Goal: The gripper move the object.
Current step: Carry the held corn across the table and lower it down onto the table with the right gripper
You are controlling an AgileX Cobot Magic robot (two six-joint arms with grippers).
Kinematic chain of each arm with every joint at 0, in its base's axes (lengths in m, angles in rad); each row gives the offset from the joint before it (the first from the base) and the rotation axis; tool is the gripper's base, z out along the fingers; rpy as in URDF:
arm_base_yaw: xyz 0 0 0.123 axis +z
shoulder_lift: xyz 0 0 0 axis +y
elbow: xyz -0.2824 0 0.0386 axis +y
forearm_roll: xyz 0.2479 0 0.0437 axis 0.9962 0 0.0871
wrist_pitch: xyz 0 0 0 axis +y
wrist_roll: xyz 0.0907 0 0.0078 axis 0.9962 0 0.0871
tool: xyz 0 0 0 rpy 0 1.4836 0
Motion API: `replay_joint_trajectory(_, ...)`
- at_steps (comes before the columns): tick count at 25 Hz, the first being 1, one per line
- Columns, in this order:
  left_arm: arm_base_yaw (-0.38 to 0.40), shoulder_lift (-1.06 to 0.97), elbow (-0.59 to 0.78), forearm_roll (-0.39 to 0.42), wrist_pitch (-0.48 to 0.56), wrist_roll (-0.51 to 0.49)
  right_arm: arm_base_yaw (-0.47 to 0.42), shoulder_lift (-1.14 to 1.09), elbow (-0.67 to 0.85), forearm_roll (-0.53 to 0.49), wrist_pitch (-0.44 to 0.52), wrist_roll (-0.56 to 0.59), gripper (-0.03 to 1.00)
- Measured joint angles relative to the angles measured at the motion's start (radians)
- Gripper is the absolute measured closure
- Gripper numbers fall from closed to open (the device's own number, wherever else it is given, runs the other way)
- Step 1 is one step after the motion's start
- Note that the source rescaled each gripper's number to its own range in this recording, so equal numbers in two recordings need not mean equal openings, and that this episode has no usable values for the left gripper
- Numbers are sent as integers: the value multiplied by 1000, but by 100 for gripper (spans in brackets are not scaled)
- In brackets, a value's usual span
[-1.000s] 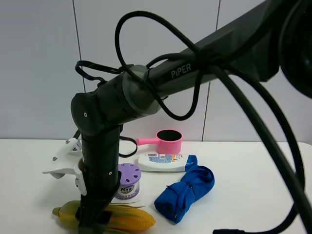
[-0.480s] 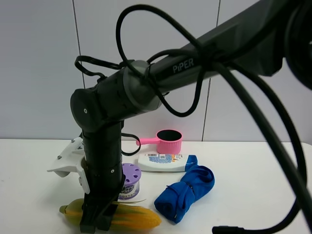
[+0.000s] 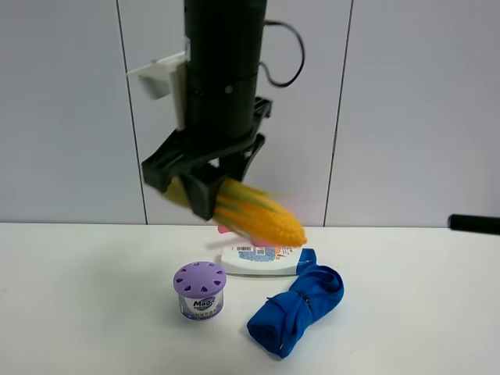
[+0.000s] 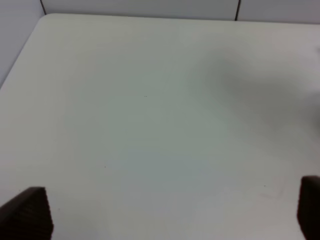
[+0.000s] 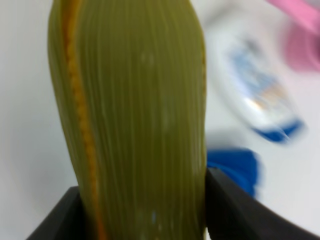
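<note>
My right gripper [image 3: 191, 187], a black two-fingered claw, hangs high above the white table [image 3: 86, 297] and is shut on the ear of corn [image 3: 262, 215]. The corn is tilted, with its yellow kerneled end pointing down to the right. In the right wrist view the green husk [image 5: 145, 120] fills the frame between the two black fingers [image 5: 235, 212]. My left gripper [image 4: 167, 210] is open and empty over bare table; only its two dark fingertips [image 4: 27, 212] show.
A purple-lidded can [image 3: 200, 291] stands on the table below the corn. A white bottle [image 3: 262, 259] lies behind it and a rolled blue cloth [image 3: 297, 308] lies to the right. A black arm part [image 3: 474, 224] juts in at the right edge.
The right gripper has lifted the corn off the table's front left, up and to the right. The arm now hangs down from above instead of reaching across the view.
</note>
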Motion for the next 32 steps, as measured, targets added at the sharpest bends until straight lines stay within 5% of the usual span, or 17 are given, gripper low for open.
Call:
replay_joint_trajectory(4, 0, 0, 0, 0, 0, 0, -32, -46, 0, -215, 17, 322, 97)
replay_joint_trajectory(9, 0, 0, 0, 0, 0, 0, -73, -59, 0, -256, 19, 462, 97)
replay_joint_trajectory(18, 0, 0, 0, 0, 0, 0, -244, -69, 38, -178, 14, 399, 97)
replay_joint_trajectory(27, 0, 0, 0, 0, 0, 0, -461, -153, 393, -200, 17, 349, 97)
replay_joint_trajectory(32, 0, 0, 0, 0, 0, 0, -540, -144, 458, -164, -135, 354, 97)
